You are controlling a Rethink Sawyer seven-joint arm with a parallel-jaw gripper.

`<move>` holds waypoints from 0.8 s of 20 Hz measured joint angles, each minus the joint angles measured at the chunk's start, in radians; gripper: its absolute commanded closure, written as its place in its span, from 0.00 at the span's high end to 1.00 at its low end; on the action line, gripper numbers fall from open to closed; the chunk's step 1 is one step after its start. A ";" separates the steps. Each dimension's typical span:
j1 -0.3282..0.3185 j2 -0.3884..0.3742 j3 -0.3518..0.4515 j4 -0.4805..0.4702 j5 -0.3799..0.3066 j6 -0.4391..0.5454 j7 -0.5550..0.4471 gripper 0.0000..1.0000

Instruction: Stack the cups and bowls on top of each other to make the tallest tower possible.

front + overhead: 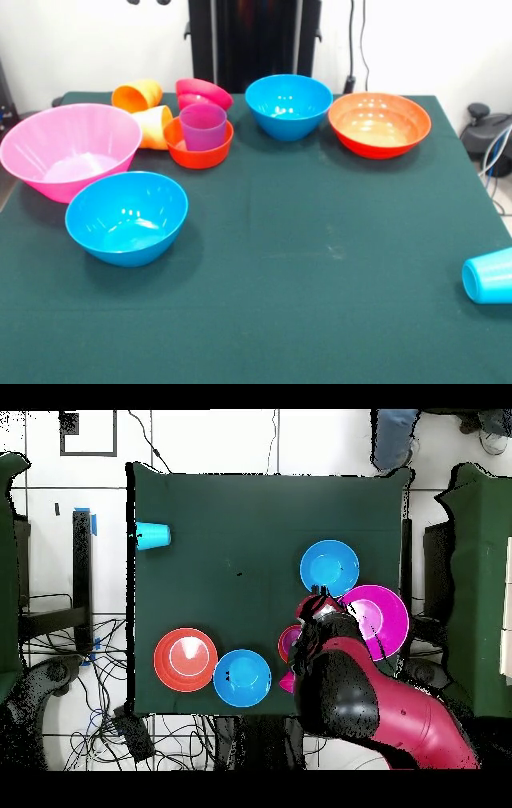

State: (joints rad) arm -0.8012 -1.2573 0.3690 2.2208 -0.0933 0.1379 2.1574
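One red and black arm [375, 709] reaches up from the bottom edge in the overhead view, bent over the cluster of dishes beside the pink bowl [383, 622]; its gripper [318, 602] shows only as a dark tip, and whether it is open or closed cannot be told. Under that arm, in the front view, the purple cup [203, 126] stands upright inside the small orange bowl [198, 146]. Two orange cups [138, 95] lie tipped behind it, next to the magenta bowl [204, 93]. Well apart, the light blue cup [488, 276] lies on its side at the table [320, 264] edge
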 measured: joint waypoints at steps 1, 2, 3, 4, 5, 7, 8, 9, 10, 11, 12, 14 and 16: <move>0.000 0.000 0.000 0.000 0.000 0.000 0.000 1.00; 0.000 0.000 0.000 0.000 0.000 0.000 0.000 1.00; 0.000 0.000 0.000 0.000 0.001 0.000 0.000 1.00; 0.000 0.000 0.000 0.000 0.004 0.000 0.000 1.00; 0.000 0.000 0.000 0.000 0.007 0.000 0.000 1.00; 0.005 0.005 -0.002 0.000 0.014 -0.002 0.000 1.00; 0.009 0.010 -0.005 -0.001 0.018 -0.003 0.000 1.00; 0.015 0.016 -0.007 -0.001 0.019 -0.006 0.000 1.00; 0.028 0.030 -0.014 -0.002 0.023 -0.015 0.000 1.00; 0.045 0.047 -0.023 -0.004 0.026 -0.030 0.001 1.00; 0.062 0.064 -0.033 -0.006 0.030 -0.044 0.001 1.00; 0.087 0.087 -0.047 -0.009 0.035 -0.067 0.002 1.00; 0.134 0.131 -0.073 -0.014 0.046 -0.117 0.002 1.00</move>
State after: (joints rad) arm -0.6672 -1.1267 0.2964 2.2073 -0.0473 0.0212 2.1599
